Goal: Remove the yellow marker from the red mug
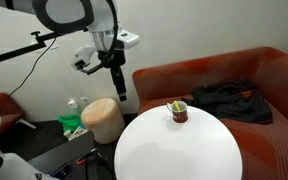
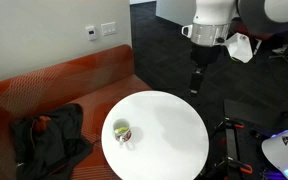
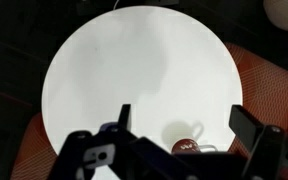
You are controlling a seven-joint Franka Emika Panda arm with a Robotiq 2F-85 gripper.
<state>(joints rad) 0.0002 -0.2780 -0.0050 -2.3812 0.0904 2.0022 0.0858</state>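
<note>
The red mug (image 1: 179,113) stands near the far edge of the round white table (image 1: 174,150). It also shows in an exterior view (image 2: 121,131) and, partly hidden by the gripper body, at the bottom of the wrist view (image 3: 188,146). The yellow marker (image 1: 176,105) lies in the mug, its yellow-green tip showing at the rim (image 2: 121,128). My gripper (image 1: 120,93) hangs high above the table, well away from the mug. It shows in an exterior view (image 2: 195,85) too. Its fingers (image 3: 184,118) are spread open and empty.
A red couch (image 1: 214,75) runs behind the table with a dark garment (image 1: 227,100) on it. A tan cylindrical stool (image 1: 103,118) stands beside the table. Green and white items (image 1: 72,122) lie on the floor nearby.
</note>
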